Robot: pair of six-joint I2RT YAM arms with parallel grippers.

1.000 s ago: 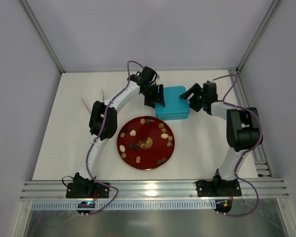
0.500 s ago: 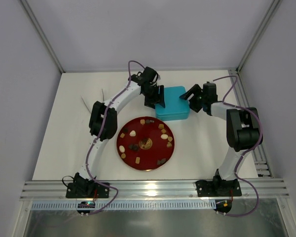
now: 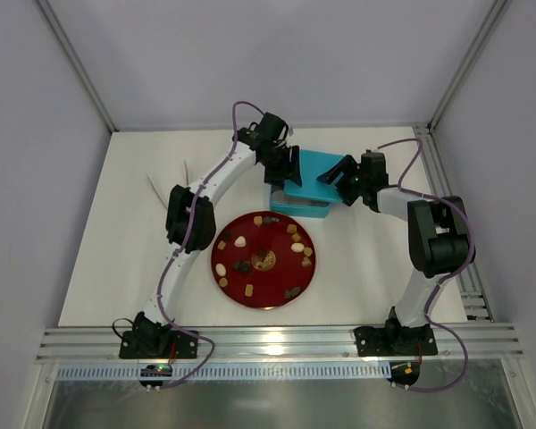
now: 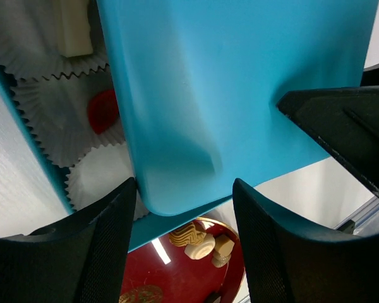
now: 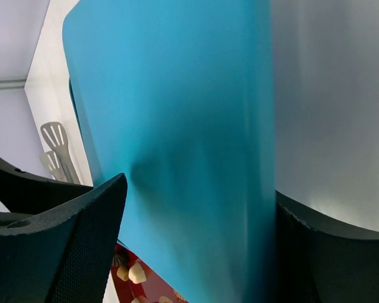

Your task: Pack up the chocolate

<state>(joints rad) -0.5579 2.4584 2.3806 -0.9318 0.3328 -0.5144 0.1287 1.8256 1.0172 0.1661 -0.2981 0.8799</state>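
Several small chocolate pieces [image 3: 295, 246], brown, tan and cream, lie on a round red plate [image 3: 268, 302]; some also show in the left wrist view [image 4: 205, 243]. Behind the plate stands a teal box [image 3: 297, 209] lined with crinkled paper cups [image 4: 47, 107]. One cup holds a reddish piece [image 4: 103, 112] and another a cream piece [image 4: 72, 28]. The teal lid [image 3: 308, 170] is raised and tilted above the box. My left gripper [image 3: 282, 175] is part open at the lid's left corner [image 4: 196, 126]. My right gripper [image 3: 341, 173] is open at its right side [image 5: 189, 139].
Grey slotted utensils [image 3: 156, 186] lie on the white table at the far left and also show in the right wrist view [image 5: 54, 136]. An aluminium rail [image 3: 277, 341] runs along the near edge. Grey enclosure walls stand around the table.
The lid, which sat closed on the box, has lifted up and back with both grippers. The box's near row of paper cups now shows. The plate has not moved.
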